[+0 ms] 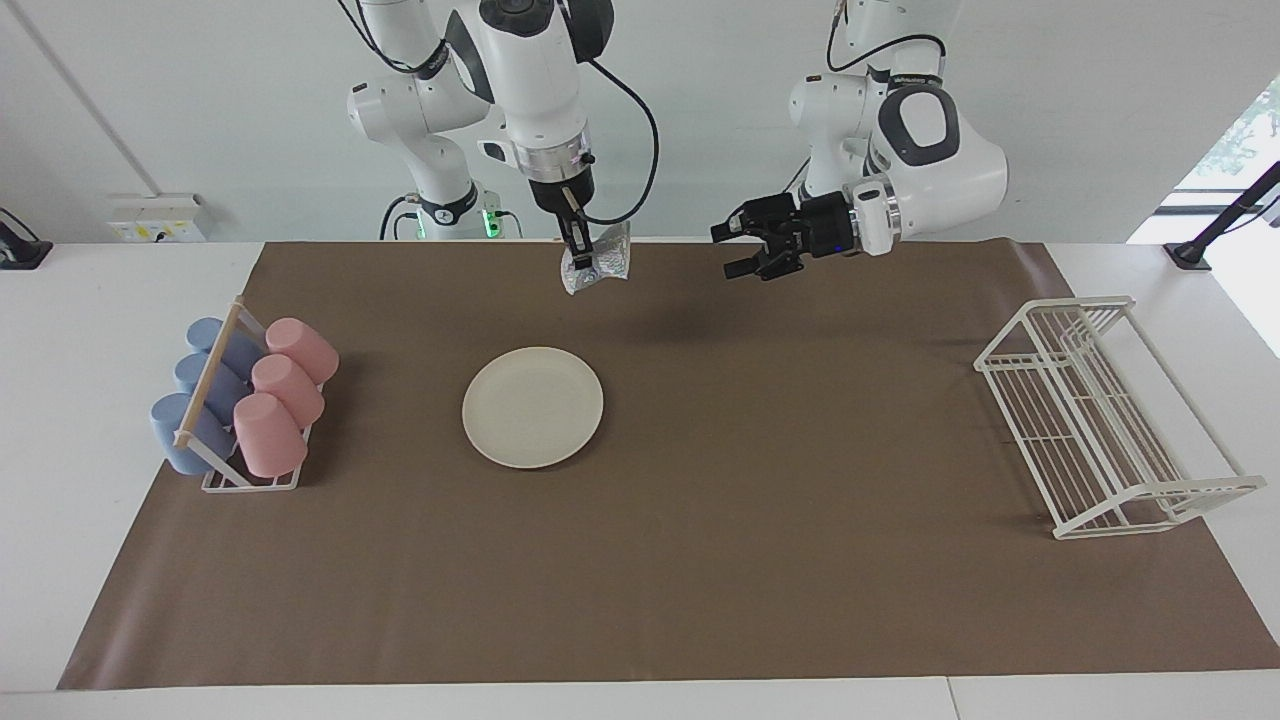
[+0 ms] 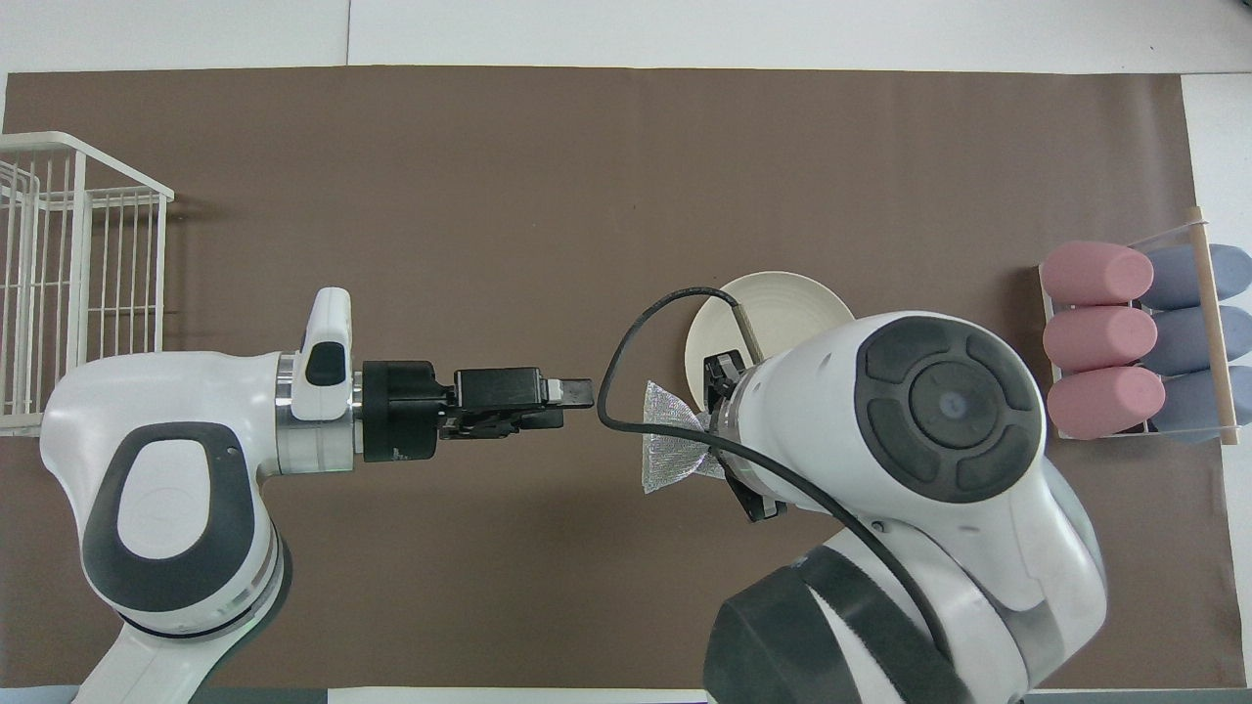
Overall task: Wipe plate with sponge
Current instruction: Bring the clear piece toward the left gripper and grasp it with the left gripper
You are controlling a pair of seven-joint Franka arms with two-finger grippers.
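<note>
The cream plate (image 1: 533, 407) lies flat on the brown mat, partly covered by the right arm in the overhead view (image 2: 782, 303). The silvery mesh sponge (image 1: 597, 268) (image 2: 668, 452) hangs in the air over the mat, off the plate and apart from it. My right gripper (image 1: 578, 262) (image 2: 711, 458) points down and is shut on the middle of the sponge. My left gripper (image 1: 730, 252) (image 2: 577, 393) is raised over the middle of the mat. It lies level, open and holding nothing, and its tips point at the sponge a short gap away.
A holder with pink and blue cups (image 1: 245, 400) (image 2: 1135, 337) stands at the right arm's end of the table. A white wire rack (image 1: 1100, 420) (image 2: 68, 284) stands at the left arm's end.
</note>
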